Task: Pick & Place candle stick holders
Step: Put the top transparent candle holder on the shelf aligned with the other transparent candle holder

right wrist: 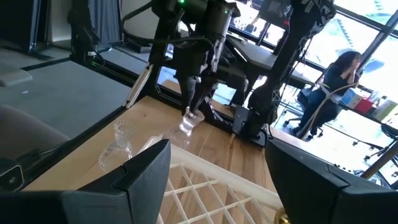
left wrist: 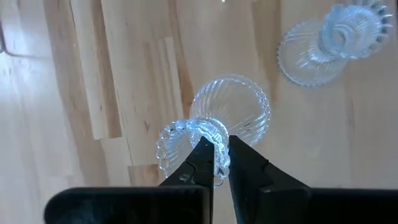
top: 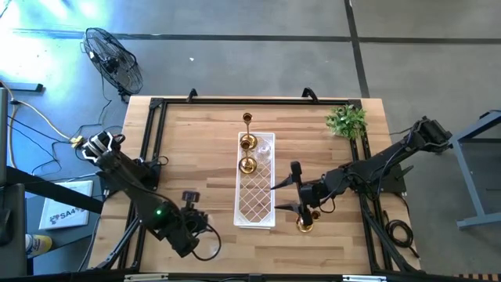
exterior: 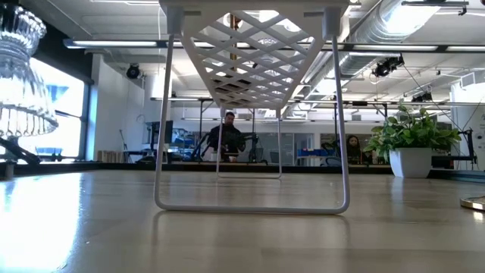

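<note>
Left wrist view shows it best: the left gripper (left wrist: 221,155) has its two dark fingers (left wrist: 202,163) pinched together on the bumpy top rim of a clear glass candle holder (left wrist: 214,121). That holder is held up off the wooden table (left wrist: 112,74), over the left front part of it. A second glass holder (left wrist: 329,40) stands near it, not touching.

In the high view, the right gripper (top: 285,197) hangs just beside the right side of the long white tray (top: 257,205). Its fingers are wide apart and hold nothing. A gold candle holder (top: 304,222) stands on the table just by that gripper.

Two more gold holders (top: 248,153) sit in the far end of the tray. The farther one (top: 247,120) stands just inside the tray's far edge. A small green plant (top: 347,120) sits in the far right corner.
</note>
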Controlling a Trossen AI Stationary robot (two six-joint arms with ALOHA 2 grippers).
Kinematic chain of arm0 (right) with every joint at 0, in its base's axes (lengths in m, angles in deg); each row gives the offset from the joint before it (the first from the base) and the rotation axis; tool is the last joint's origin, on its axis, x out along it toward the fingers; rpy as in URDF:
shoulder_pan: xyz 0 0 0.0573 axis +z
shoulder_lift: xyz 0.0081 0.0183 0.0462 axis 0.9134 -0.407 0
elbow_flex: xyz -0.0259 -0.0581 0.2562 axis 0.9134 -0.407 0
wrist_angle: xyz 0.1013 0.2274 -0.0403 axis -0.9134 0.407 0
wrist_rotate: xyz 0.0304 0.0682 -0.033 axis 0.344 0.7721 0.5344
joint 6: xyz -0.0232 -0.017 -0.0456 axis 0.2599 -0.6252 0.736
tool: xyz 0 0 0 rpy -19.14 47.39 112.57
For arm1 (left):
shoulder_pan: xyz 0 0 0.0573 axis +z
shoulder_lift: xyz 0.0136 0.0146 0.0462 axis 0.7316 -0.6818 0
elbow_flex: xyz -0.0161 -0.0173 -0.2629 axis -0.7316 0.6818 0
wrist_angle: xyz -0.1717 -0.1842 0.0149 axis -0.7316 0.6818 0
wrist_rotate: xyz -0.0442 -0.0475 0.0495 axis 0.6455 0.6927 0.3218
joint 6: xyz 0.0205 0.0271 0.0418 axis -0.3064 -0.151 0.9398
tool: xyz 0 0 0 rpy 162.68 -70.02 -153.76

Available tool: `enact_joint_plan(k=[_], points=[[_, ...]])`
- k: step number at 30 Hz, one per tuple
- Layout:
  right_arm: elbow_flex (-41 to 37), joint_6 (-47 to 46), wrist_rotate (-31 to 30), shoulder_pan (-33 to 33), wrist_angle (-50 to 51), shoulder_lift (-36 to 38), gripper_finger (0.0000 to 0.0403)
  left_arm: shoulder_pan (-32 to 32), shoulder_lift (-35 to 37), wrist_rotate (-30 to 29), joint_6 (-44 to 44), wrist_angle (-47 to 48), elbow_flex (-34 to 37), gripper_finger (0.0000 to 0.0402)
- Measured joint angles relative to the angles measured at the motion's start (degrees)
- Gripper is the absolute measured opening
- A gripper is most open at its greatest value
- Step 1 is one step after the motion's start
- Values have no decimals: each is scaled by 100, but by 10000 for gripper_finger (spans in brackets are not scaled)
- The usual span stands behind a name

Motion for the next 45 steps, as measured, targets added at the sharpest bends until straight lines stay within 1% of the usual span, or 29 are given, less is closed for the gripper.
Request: enact_joint_plan(k=[3, 7, 9, 13, 15, 17, 26, 29, 32, 35, 36, 41, 45], points=[[0, -87, 147, -4, 0, 0, 257, -2, 1, -47, -39, 178, -80, 15], [0, -394, 978, -4, -2, -2, 257, 4, 1, -171, -42, 427, -231, 15], [0, -536, 1156, 2, -2, -2, 257, 4, 1, -267, -42, 567, -325, 15], [0, -881, 897, -4, -7, -4, 257, 4, 9, -478, -42, 870, -601, 15], [0, -909, 785, -4, -7, -4, 257, 4, 9, -600, -40, 1076, -765, 15], [0, -916, 750, -4, -16, -4, 257, 4, 12, -713, -24, 1233, -916, 15], [0, -1649, 751, -203, -55, -4, 257, 13, 16, -1099, 205, 1825, -1465, 15], [0, -1703, 750, -288, -129, -15, 257, 11, 16, -1349, 217, 2037, -1650, 15], [4, -1629, 962, -389, -490, -158, 257, 13, 16, -1495, 334, 2187, -1830, 15], [4, -1538, 1487, -516, -850, -401, 257, 13, 18, -1584, 548, 2180, -1951, 15], [4, -1517, 1570, -550, -958, -487, 257, 13, 18, -1630, 598, 2179, -1982, 15], [18, -1499, 1622, -695, -1392, -849, 257, 13, 16, -1785, 948, 2168, -2099, 15], [392, -1431, 1455, -732, -1201, -1129, 257, 14, 16, -2012, 1345, 2152, -2234, 15]])
